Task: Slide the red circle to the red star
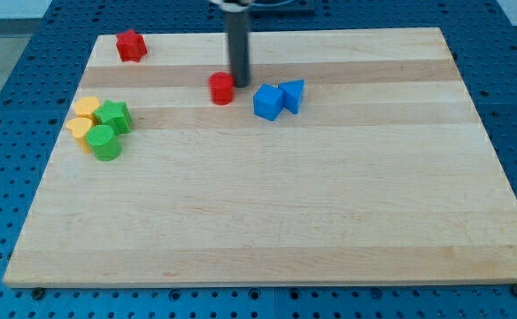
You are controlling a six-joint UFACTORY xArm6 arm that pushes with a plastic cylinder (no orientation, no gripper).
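Rod comes down from the view's top edge, dark and straight. My tip (239, 84) sits on the board (267, 221) just to the view's right of the red circle (221, 89), touching it or very nearly; can't tell if there's a gap. No hand or claw on this arm, just the bare rod, so nothing is open, closed or holding anything.

Red circle: upper middle of the board, a bit left of centre, near the top edge but not at it. It stands flat on the wood.

Red star (131, 45): top-left corner of the board, close to the top edge. Well apart from the red circle, up and to the view's left of it.

Blue pair just right of the tip: a blue cube (268, 103) and a blue triangle-like block (293, 94), touching each other, triangle on the right side and slightly nearer the top edge. The cube is near the tip, not touching it.

Left edge, about a third of the way down: tight cluster of four. Two yellow blocks (83, 119), one above the other, exact shape unclear. Green star-like block (115, 115) to their right, green cylinder (105, 142) below it. All four look in contact.

Blue pegboard bench (11, 106) surrounds the board on every side.
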